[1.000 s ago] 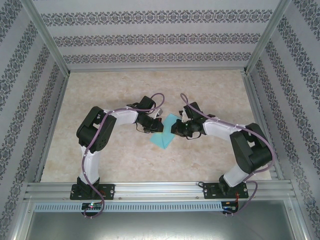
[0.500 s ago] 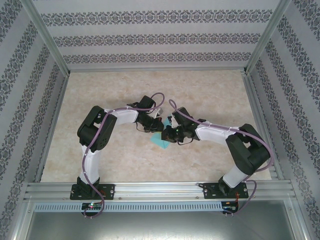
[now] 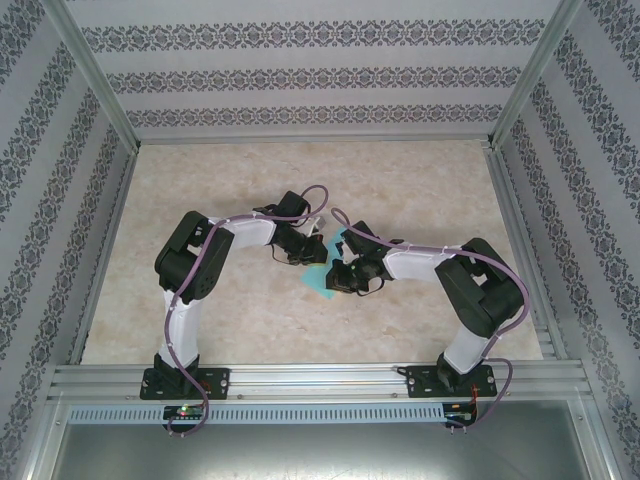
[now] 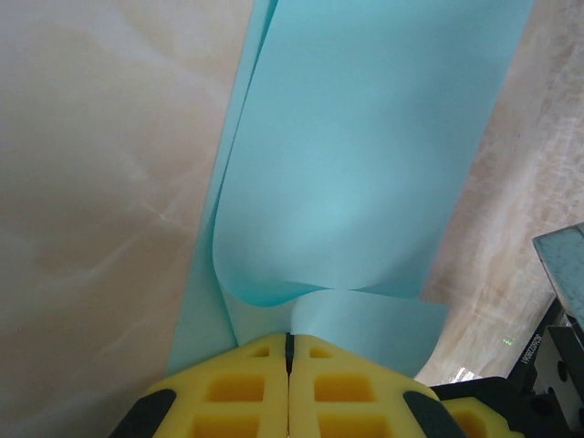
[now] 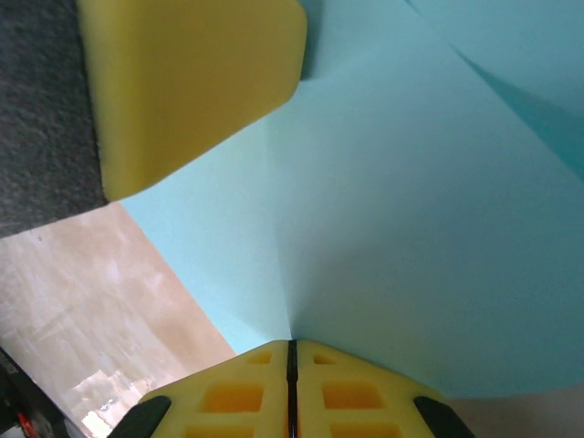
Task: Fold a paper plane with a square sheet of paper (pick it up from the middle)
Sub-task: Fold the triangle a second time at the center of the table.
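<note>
**Both Arms Grip One Sheet**

At the middle of the table point(image 3: 200, 180), the turquoise paper point(image 3: 320, 286) ran far to near between both arms. The left gripper point(image 4: 288, 341) was clamped on its left side and the right gripper point(image 5: 292, 345) on its right.

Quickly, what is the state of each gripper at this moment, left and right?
Left gripper: closed, pinching the turquoise paper.
Right gripper: closed, pinching the same turquoise paper.
</note>
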